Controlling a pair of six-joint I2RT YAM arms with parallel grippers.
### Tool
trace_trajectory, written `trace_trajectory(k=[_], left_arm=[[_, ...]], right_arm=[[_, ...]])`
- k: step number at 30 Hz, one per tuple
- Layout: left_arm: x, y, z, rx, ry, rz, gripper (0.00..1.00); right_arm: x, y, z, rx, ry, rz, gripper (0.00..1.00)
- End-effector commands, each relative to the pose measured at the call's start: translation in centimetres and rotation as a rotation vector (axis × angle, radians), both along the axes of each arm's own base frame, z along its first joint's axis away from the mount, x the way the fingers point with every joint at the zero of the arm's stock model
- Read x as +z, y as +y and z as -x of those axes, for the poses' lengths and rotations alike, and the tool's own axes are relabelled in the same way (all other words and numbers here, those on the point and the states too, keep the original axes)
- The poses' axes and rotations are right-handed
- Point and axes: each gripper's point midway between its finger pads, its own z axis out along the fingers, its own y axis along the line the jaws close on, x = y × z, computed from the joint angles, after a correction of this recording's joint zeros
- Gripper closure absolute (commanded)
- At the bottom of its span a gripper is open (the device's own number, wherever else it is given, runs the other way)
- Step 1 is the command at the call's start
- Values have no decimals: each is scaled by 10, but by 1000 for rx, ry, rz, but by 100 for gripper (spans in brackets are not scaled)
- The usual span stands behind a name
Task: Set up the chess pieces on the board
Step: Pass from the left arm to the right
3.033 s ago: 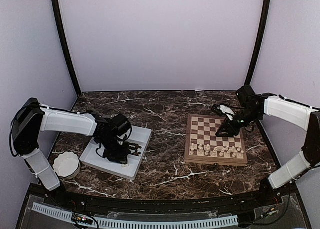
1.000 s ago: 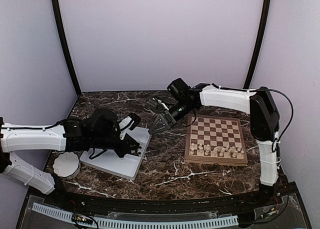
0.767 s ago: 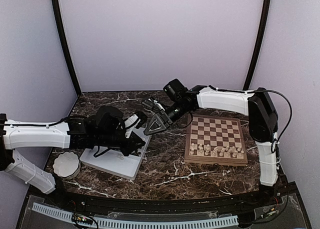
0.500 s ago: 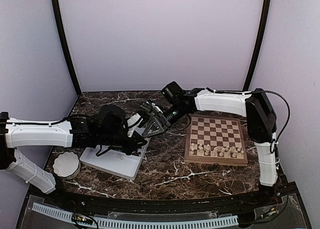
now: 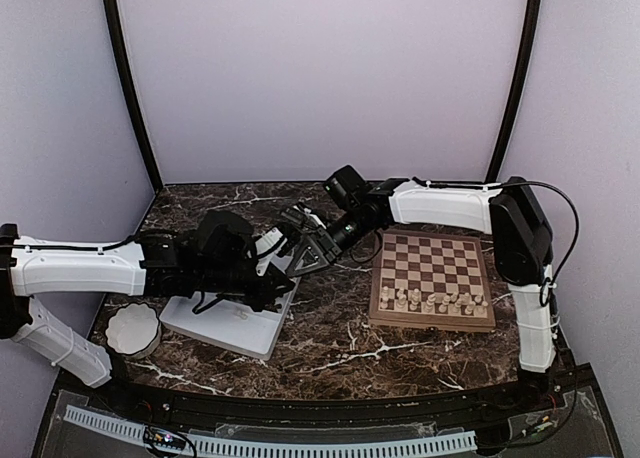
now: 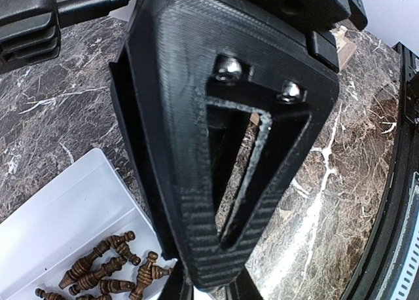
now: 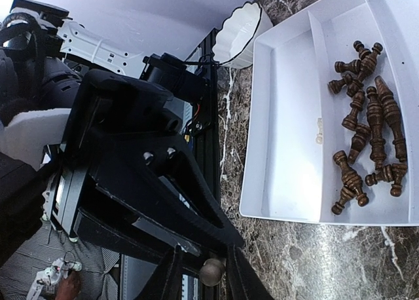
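My two grippers meet above the right edge of the white tray [image 5: 225, 323]. My left gripper [image 5: 286, 268] is shut on a dark brown chess piece, whose round head [image 7: 213, 272] shows at its tip. My right gripper [image 7: 201, 280] is open, with a finger on each side of that head and a gap on one side. In the left wrist view the right gripper's black finger [image 6: 196, 149] fills the frame. Several dark pieces [image 7: 366, 143] lie in the tray. Pale pieces [image 5: 430, 301] stand on the near rows of the chessboard [image 5: 432, 268].
A white scalloped bowl [image 5: 133, 330] sits left of the tray, near the front edge. The board lies on the right of the dark marble table. The black front rail [image 7: 213, 116] runs below the grippers in the right wrist view.
The right arm swung from the board across to the tray. The left arm lifted from the tray and reached right to meet it. In the last half second both barely moved.
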Motion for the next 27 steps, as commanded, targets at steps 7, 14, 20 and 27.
trace_trajectory(k=[7,14,20,27], left_arm=[[20,1,-15,54,-77,12,96],[20,-4,-13,36,-66,22,96],[16,-8,-10,13,-49,22,86],[29,1,-7,24,-69,44,68]], right_arm=[[-22,-1,4,-6,7,58,78],[-25,-1,1,-6,-18,63,90],[-23,0,-8,-12,-97,74,96],[-12,-27,-47,-86,-336,128,98]])
